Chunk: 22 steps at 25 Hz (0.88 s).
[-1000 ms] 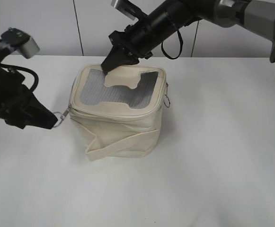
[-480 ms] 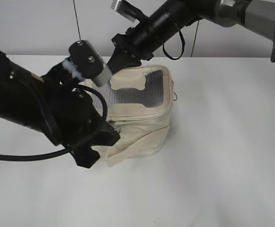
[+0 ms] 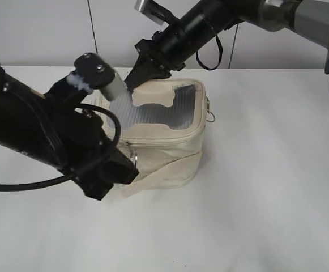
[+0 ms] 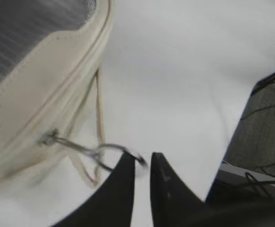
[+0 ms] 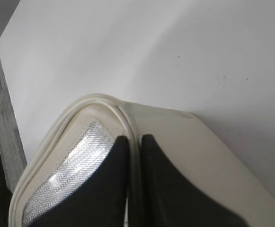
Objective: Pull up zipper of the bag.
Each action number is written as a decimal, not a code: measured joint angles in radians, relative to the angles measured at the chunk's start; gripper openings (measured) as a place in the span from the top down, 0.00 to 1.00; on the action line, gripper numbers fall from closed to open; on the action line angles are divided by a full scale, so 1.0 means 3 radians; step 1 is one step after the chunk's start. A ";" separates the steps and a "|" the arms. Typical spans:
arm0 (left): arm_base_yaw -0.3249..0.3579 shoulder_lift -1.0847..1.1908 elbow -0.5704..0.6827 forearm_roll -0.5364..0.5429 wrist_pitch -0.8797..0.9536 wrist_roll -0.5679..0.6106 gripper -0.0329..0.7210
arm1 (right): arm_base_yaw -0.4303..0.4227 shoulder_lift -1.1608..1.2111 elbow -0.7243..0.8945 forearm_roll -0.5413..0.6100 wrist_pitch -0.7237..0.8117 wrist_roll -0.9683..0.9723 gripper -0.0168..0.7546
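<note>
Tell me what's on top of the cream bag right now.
The right gripper pinches the back rim of the bag, beside the silver mesh panel with its cream patch. The left arm covers the lid's front-left corner; the inside is hidden.

Bright, even light | soft shadows under bag (image 3: 158,136) | left wrist view blurred | mesh glare, right wrist view

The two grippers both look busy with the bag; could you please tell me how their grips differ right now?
The left gripper is letting go of the metal zipper ring at the front of the bag, just below the lid's edge. The right gripper clamps the bag's rim at the top back edge, beside the mesh panel. The left is releasing hardware from its fingertips, the right holds fabric. Both are nearly shut, with dark fingers.
</note>
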 joint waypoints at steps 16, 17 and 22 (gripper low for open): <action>0.1651 -0.0326 -0.0233 -0.0572 0.0905 0.0256 0.50 | -0.0693 -0.0303 -0.0245 -0.0444 0.0063 0.0526 0.64; 0.1661 -0.0221 -0.0358 -0.0645 0.0917 0.0307 0.50 | -0.0733 -0.0389 -0.0125 -0.0451 0.0063 0.0520 0.66; 0.1672 0.0433 -0.1187 -0.0870 0.1186 0.0397 0.43 | -0.0863 -0.1088 0.1147 -0.0458 -0.0325 0.0204 0.69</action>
